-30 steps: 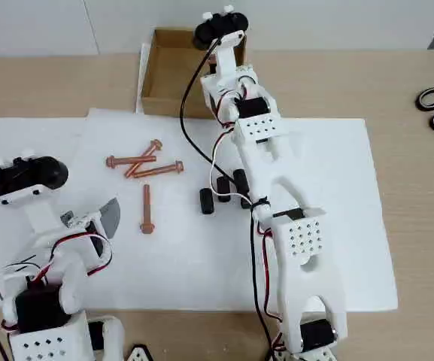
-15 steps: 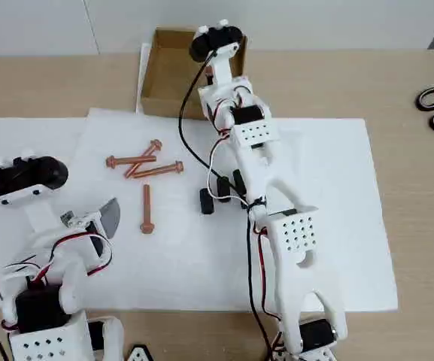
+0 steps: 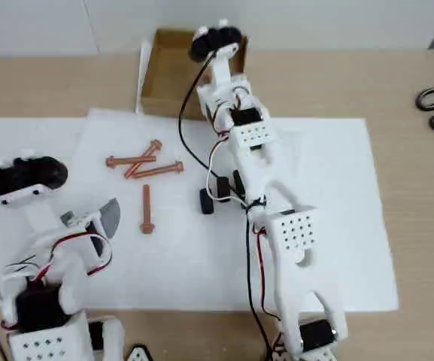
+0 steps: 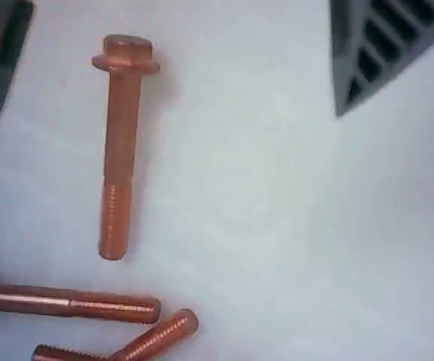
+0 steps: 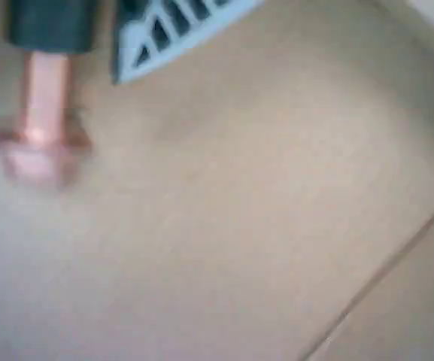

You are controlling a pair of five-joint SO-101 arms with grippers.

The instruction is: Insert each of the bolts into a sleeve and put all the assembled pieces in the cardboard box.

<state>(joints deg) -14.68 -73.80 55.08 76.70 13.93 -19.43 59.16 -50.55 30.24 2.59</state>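
Clearance matters: my right gripper [image 5: 89, 26] pinches a black cylindrical sleeve [image 5: 51, 22], its copper bolt [image 5: 45, 98] held roughly level, head pointing to the far side, above the floor of the brown cardboard box [image 5: 239, 226] at the far edge of the worktop [image 3: 397, 83]. My left gripper [image 4: 194, 53], fingers spread, hovers over a loose copper bolt [image 4: 122, 150].

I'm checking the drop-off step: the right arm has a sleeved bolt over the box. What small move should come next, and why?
Probably open the right gripper. It seems to hold the assembled piece hanging over the floor of the cardboard box, so releasing should drop it inside.
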